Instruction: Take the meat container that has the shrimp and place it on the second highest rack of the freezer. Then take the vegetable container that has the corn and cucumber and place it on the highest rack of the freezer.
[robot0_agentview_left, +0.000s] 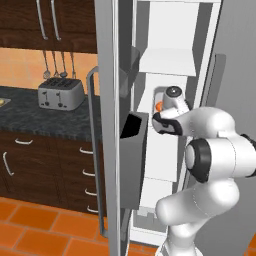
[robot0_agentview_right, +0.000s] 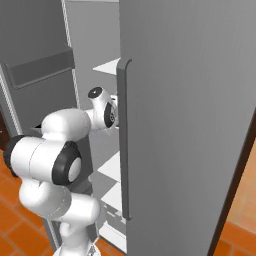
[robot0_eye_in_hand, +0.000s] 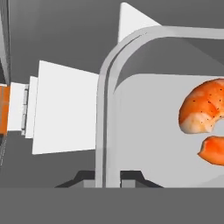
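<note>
No readable text, label, brand, number or sign is showing anywhere in these pictures. The freezer (robot0_agentview_left: 112, 125) door is showing plain grey steel, the toaster (robot0_agentview_left: 61, 93) beside the freezer is bearing no lettering, and the meat container (robot0_eye_in_hand: 131, 109) inside the freezer is carrying no label.
</note>
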